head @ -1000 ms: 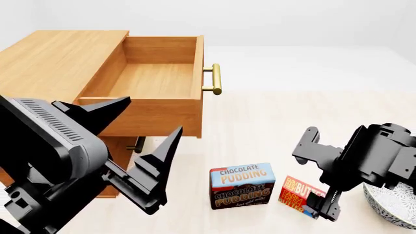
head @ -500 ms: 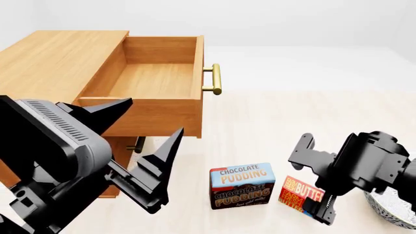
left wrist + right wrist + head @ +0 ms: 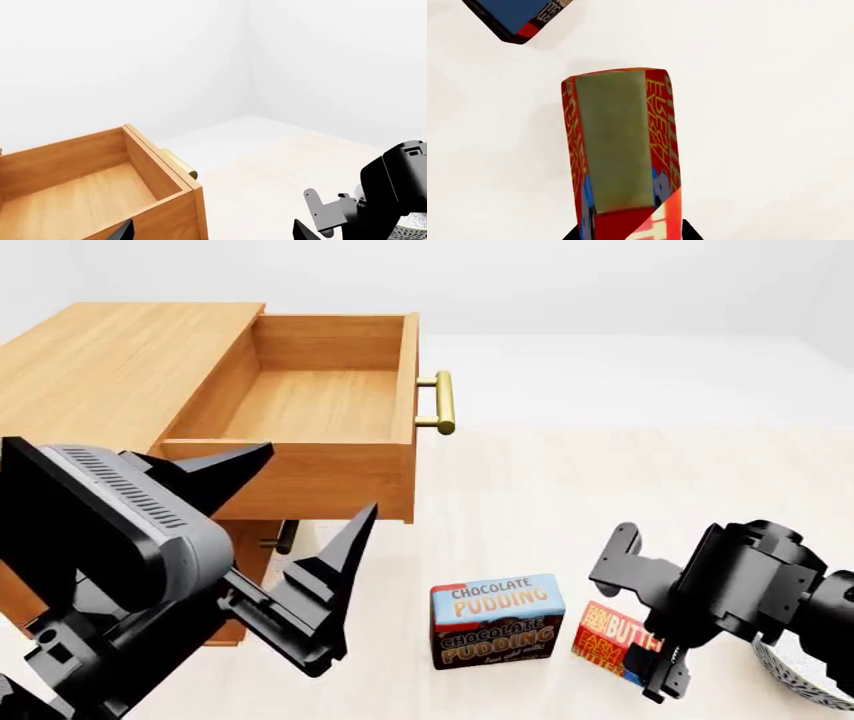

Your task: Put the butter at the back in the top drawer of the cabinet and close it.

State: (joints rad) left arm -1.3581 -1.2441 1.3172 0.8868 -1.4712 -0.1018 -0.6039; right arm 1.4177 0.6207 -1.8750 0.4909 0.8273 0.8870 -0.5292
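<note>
The butter (image 3: pixel 603 638), a small red and orange box, stands on the floor to the right of the pudding box. My right gripper (image 3: pixel 638 615) is open and lowered over it. In the right wrist view the butter (image 3: pixel 620 150) sits between the two dark fingertips, with my right gripper (image 3: pixel 630 235) astride its near end. The cabinet (image 3: pixel 107 370) is at the left. Its top drawer (image 3: pixel 314 405) is pulled out and bare inside, with its brass handle (image 3: pixel 441 400) facing right. My left gripper (image 3: pixel 314 485) is open and empty in front of the drawer's near corner, as the left wrist view (image 3: pixel 212 235) also shows.
The blue-and-brown chocolate pudding box (image 3: pixel 497 622) stands just left of the butter; its corner shows in the right wrist view (image 3: pixel 520 17). A patterned bowl (image 3: pixel 801 675) sits at the lower right under my right arm. A lower drawer's handle (image 3: pixel 280 537) shows below the open drawer.
My right gripper has moved left and down, closing in over the butter so its fingers now straddle the box. My left arm has barely shifted.
</note>
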